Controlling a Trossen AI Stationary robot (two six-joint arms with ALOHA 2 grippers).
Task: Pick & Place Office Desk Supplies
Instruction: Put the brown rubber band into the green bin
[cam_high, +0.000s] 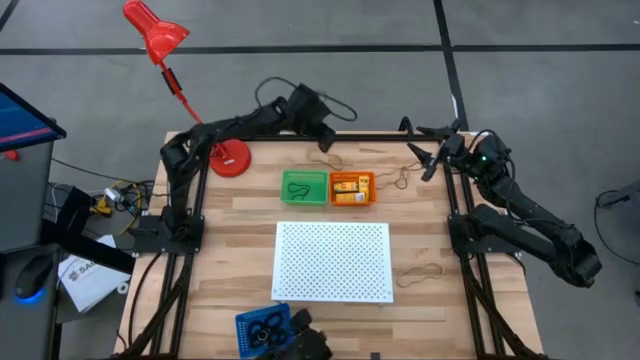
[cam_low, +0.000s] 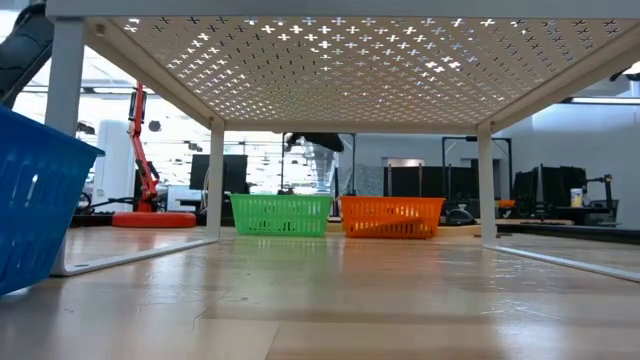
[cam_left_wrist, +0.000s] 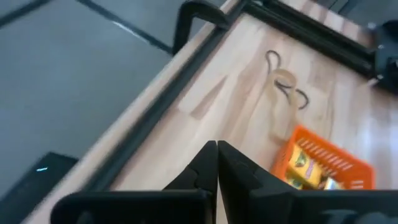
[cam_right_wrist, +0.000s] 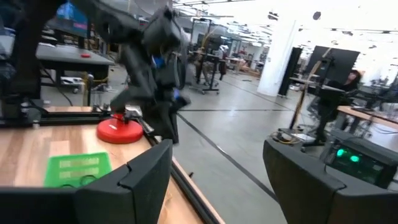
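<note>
1. Supplies are lying scattered across the tabletop (cam_high: 250, 205): a tan rubber band (cam_high: 421, 271) is sitting at the lower right of the high view, beside the white perforated board (cam_high: 332, 262); another rubber-band loop (cam_high: 324, 160) is lying just above the green tray (cam_high: 304, 188), and a tangle of loops (cam_high: 402, 178) is resting right of the orange tray (cam_high: 352, 189).
2. Yellow-orange blocks (cam_high: 349, 191) are sitting in the orange tray, and a dark loop (cam_high: 296, 188) is showing in the green one.
3. I am seeing the left hand (cam_high: 326, 135) hovering at upper centre of the high view, over the far edge near the loop above the green tray; its fingers (cam_left_wrist: 208, 165) are pressed together, and I see nothing between them.
4. The right hand (cam_high: 432, 150) is waiting above the tabletop's upper right corner with its fingers spread wide, carrying nothing.
5. I am judging that we are between picks, with the left hand the one nearer a loop.
6. Next I would be spreading the left fingers, lowering over the nearest loop and pinching it flat against the wood; thin bands slip easily.
</note>
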